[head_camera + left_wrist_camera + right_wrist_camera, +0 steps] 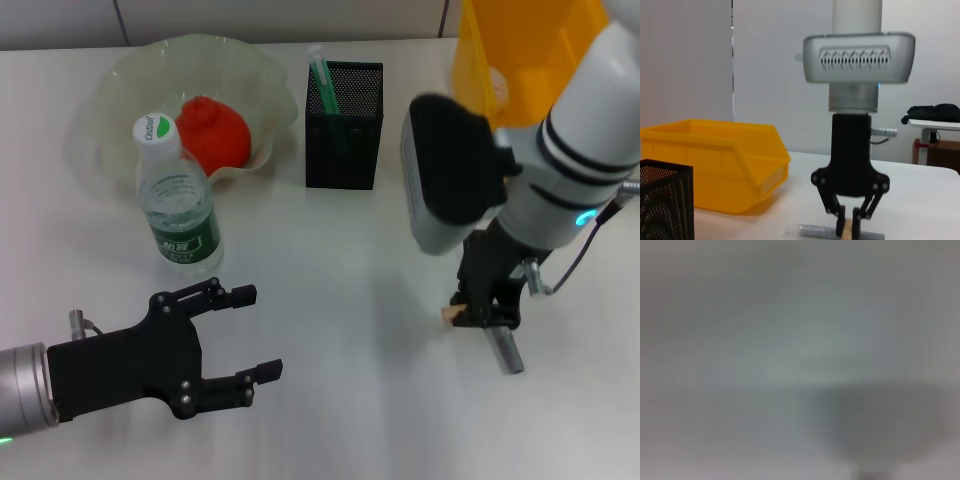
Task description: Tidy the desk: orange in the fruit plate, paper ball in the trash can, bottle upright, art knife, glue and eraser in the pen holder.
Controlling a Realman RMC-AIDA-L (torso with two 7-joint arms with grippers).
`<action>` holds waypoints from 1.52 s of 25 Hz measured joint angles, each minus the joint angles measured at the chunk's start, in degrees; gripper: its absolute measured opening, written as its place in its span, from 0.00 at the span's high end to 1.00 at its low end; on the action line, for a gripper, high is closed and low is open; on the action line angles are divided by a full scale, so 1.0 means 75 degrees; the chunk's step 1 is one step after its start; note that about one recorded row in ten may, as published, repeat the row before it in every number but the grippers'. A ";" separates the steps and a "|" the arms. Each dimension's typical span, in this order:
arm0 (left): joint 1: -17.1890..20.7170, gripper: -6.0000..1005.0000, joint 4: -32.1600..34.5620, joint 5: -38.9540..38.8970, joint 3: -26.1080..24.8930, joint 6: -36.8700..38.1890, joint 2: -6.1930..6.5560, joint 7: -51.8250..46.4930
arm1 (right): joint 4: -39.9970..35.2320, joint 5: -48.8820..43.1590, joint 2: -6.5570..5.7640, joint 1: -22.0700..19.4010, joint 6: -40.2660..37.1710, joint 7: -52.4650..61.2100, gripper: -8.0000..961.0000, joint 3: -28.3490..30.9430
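Two grippers appear in the head view: the left gripper (250, 335) hovers over the white worktop (340, 400) with fingers spread open, near the upright bottle (178, 200); the right gripper (478, 312) points down, fingers closed on a small beige eraser (450, 314) beside the grey art knife (505, 350). The orange (212, 132) lies in the fruit plate (120, 80); a green-capped glue stick (322, 80) stands in the black mesh pen holder (345, 130). The left wrist view shows the right gripper (849, 225) pinching the eraser (843, 227) above the knife (812, 231), with the yellow bin (725, 165) behind. The right wrist view is featureless grey.
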 joint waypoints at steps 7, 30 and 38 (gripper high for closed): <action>0.0015 0.20 0.0000 0.0000 0.0000 0.0000 0.0000 0.0015 | -0.1443 0.0065 0.0010 -0.0339 0.0765 0.0622 0.87 0.1231; -0.0015 0.20 -0.0001 0.0000 0.0000 -0.0006 0.0013 0.0028 | 0.0280 0.0942 -0.0035 0.0207 0.4580 0.2103 0.73 0.1364; -0.0032 0.20 0.0000 0.0001 -0.0001 -0.0011 0.0012 0.0023 | -0.3081 -0.0464 0.0001 -0.1040 0.1837 0.5611 0.45 0.1463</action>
